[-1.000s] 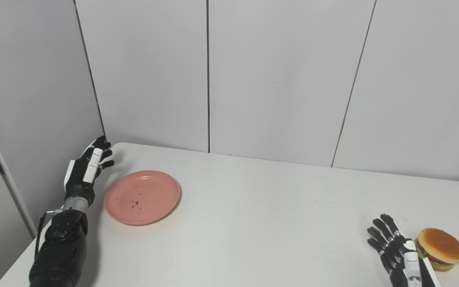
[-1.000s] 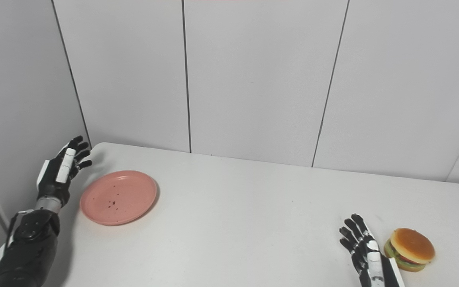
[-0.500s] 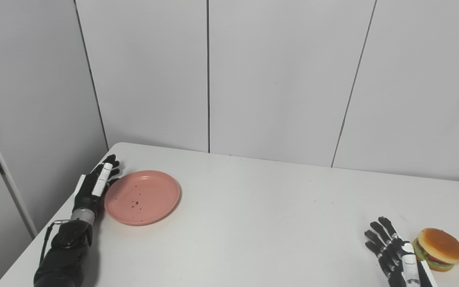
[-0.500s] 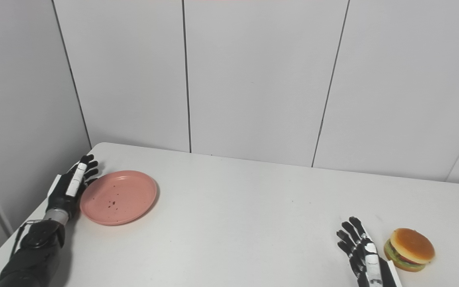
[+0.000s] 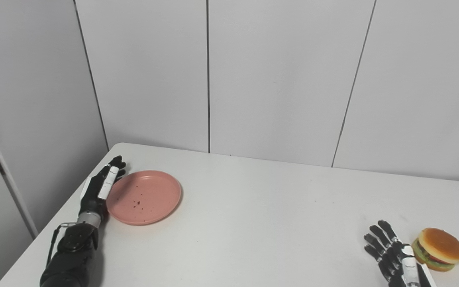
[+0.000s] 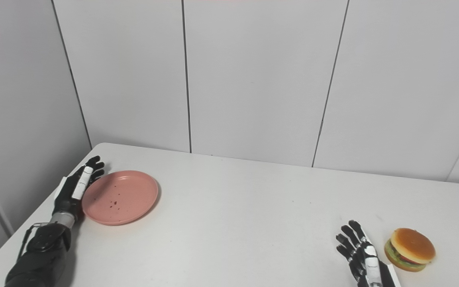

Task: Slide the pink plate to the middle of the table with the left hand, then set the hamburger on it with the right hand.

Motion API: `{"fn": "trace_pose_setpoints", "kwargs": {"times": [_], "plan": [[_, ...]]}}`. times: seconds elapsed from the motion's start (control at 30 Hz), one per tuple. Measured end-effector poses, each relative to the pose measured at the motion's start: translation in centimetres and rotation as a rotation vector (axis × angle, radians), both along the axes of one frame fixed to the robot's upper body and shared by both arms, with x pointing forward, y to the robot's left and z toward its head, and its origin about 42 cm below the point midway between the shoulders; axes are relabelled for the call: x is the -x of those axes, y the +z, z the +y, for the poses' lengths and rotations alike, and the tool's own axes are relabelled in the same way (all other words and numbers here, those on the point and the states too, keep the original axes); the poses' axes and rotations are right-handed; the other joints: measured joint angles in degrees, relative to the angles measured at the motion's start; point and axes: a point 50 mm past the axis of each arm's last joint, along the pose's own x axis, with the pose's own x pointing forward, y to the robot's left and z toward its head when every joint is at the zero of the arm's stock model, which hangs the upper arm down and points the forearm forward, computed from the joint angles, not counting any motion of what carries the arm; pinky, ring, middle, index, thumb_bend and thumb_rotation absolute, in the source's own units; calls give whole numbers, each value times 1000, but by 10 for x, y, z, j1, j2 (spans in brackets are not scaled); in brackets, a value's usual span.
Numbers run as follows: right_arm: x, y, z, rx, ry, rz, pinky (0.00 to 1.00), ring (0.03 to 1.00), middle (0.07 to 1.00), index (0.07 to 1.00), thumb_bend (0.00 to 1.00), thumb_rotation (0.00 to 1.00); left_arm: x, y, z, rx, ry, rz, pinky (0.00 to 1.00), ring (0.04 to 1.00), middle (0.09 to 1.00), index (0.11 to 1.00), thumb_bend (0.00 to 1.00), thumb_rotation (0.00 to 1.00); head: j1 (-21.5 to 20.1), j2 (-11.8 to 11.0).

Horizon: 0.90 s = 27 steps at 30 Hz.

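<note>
The pink plate (image 5: pixel 144 197) is lying near the far left corner of the white table (image 5: pixel 261 223), well apart from the middle, and the left hand (image 5: pixel 101 187) is being held flat and edge-on against the plate's left rim, fingers extended and close together, grasping nothing. Contact appears to be made along the rim, though whether it is firm cannot be told. The step in hand is judged to be the sideways push toward the centre. For this to be done well, the hand is best being kept low, with its edge grazing the tabletop, so that the shallow rim is being pressed rather than ridden over; the push is best being directed through the plate's centre (an off-centre push would likely set it spinning away from the palm), and the pace kept slow, since the smooth plate may be sliding on after the hand stops. The hamburger (image 6: pixel 410 249) is sitting near the right front edge, just beside the right hand (image 6: pixel 363 255), which is waiting with fingers spread and empty, apart from the bun.
</note>
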Motion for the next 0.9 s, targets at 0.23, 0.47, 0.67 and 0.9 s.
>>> {"fn": "trace_pose_setpoints", "kwargs": {"times": [0.23, 0.47, 0.67, 0.9], "plan": [[2, 3, 3, -5, 5, 1, 905, 886, 912, 925, 853, 1000, -9, 6, -25, 29, -76, -34, 849, 880, 877, 838, 958, 852, -6, 3], [2, 3, 7, -6, 14, 11, 897, 882, 908, 920, 855, 1000, -14, 9, -51, 54, -131, -46, 846, 881, 877, 853, 971, 850, -18, 11], [6, 3, 9, -3, 5, 35, 900, 884, 907, 921, 855, 1000, -15, 12, -57, 66, -152, -52, 827, 868, 861, 842, 962, 846, -27, 13], [6, 3, 13, 2, 8, 39, 906, 889, 915, 928, 831, 1000, -19, 15, -75, 78, -182, -69, 820, 860, 851, 843, 980, 856, -35, 15]]}}
